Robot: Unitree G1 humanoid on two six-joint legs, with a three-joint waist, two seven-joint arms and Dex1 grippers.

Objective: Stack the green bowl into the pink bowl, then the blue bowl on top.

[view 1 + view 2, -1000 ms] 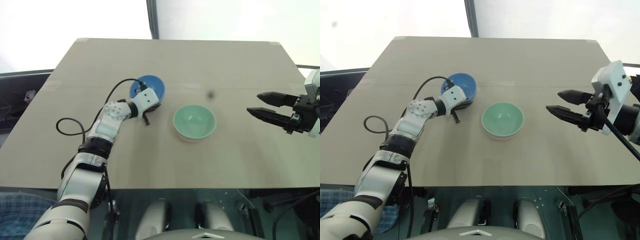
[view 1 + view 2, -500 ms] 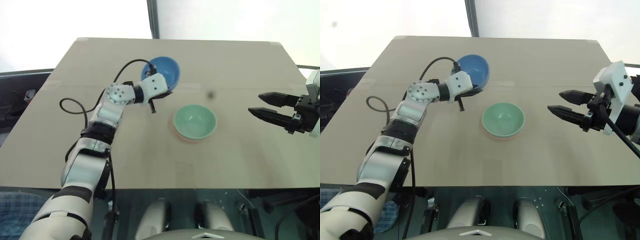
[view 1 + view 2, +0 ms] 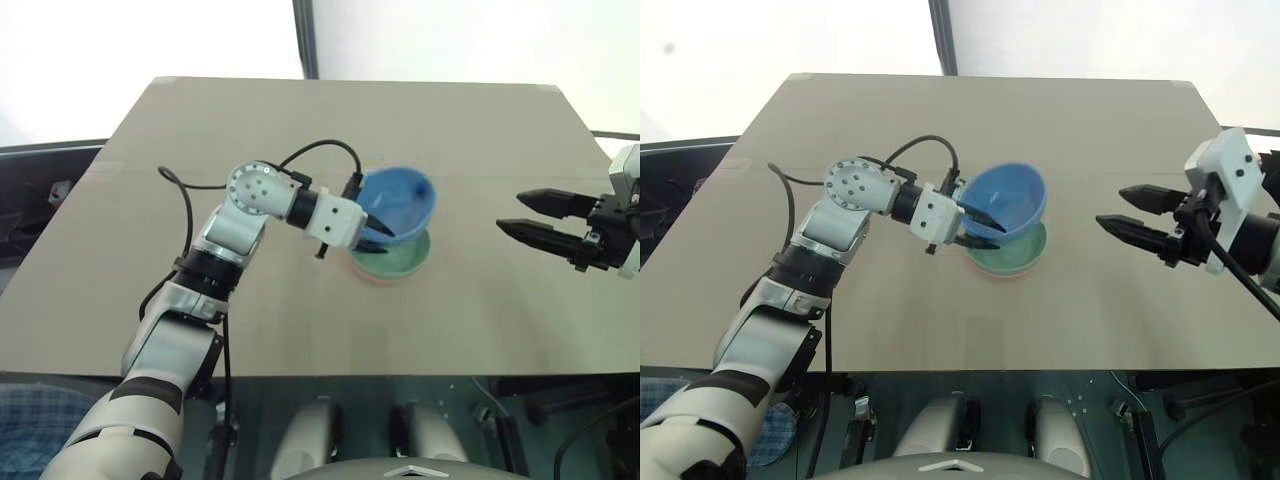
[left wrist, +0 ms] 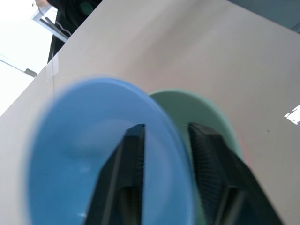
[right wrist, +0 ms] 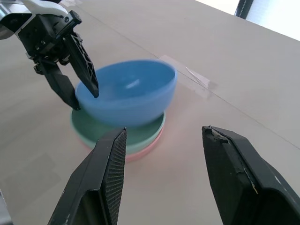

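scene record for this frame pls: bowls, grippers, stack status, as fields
surface: tan table
pink bowl: bottom of stack, on the table
green bowl: nested in the pink bowl
blue bowl: tilted above the green bowl, not yet seated
left gripper: fingers either side of the blue bowl's near rim, one inside, one outside; grip or release unclear
right gripper: open, empty, off to the right of the stack
stack status: two of three nested, blue pending

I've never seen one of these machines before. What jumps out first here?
Mid-table, the blue bowl hangs tilted over the green bowl, which sits nested in the pink bowl. The left gripper has one finger inside its rim, one outside. At the table's right edge the right gripper hovers with fingers apart, holding nothing.
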